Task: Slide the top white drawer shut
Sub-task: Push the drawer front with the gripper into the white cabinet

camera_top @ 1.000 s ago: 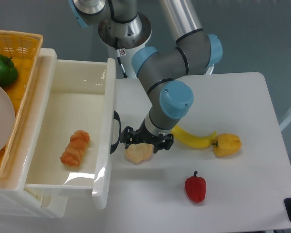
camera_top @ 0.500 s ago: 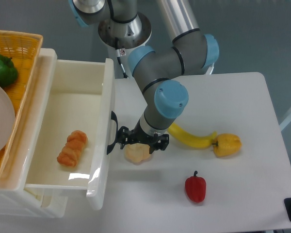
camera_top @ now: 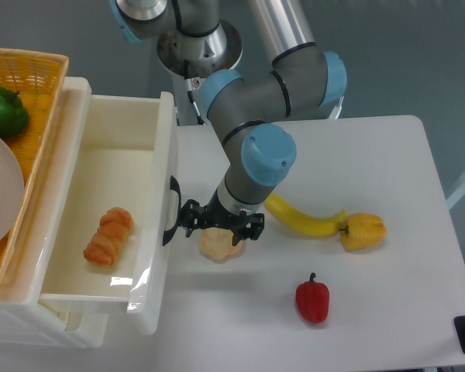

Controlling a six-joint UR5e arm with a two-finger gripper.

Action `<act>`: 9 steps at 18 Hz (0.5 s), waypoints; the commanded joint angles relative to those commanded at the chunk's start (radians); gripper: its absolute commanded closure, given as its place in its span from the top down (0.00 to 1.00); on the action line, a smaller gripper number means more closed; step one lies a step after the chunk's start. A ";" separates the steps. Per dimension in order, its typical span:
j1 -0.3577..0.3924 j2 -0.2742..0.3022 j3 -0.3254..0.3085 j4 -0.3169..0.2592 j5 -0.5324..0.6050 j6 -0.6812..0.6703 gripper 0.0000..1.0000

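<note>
Pressing toward the drawer (camera_top: 101, 225) front, the gripper (camera_top: 217, 225) sits low over the table (camera_top: 387, 310), its left fingertip at the black handle (camera_top: 170, 211); whether they touch cannot be told. The fingers (camera_top: 189, 218) point down and stand spread apart, with nothing pinched between them. Directly under the gripper, partly hidden by it, lies a pale beige lump of food (camera_top: 222, 244) on the table surface.

Drawer: upper white tray of the cabinet at frame left, pulled well out to the right, open top facing the camera. Its front panel stands just left of the gripper. Inside, on the tray floor near the middle, lies an orange ridged pastry (camera_top: 107, 236), apart from the walls. Lower drawer front barely visible below the open tray; its state cannot be judged.

On top of the cabinet, far left: a wicker basket (camera_top: 39, 85) holding a green pepper (camera_top: 3, 110) and the edge of a white plate (camera_top: 0, 186).

On the table right of the gripper: a banana (camera_top: 302, 219), its right end touching a yellow pepper (camera_top: 364, 230). A red pepper (camera_top: 312, 299) stands nearer the front edge, well apart from both.

Arm: grey links with blue joint caps, reaching down from the base at top centre
</note>
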 joint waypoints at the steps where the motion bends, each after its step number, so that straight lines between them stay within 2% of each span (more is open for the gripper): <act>1: 0.000 0.002 0.000 0.000 -0.002 0.000 1.00; 9: -0.012 0.008 0.000 0.000 -0.006 -0.005 1.00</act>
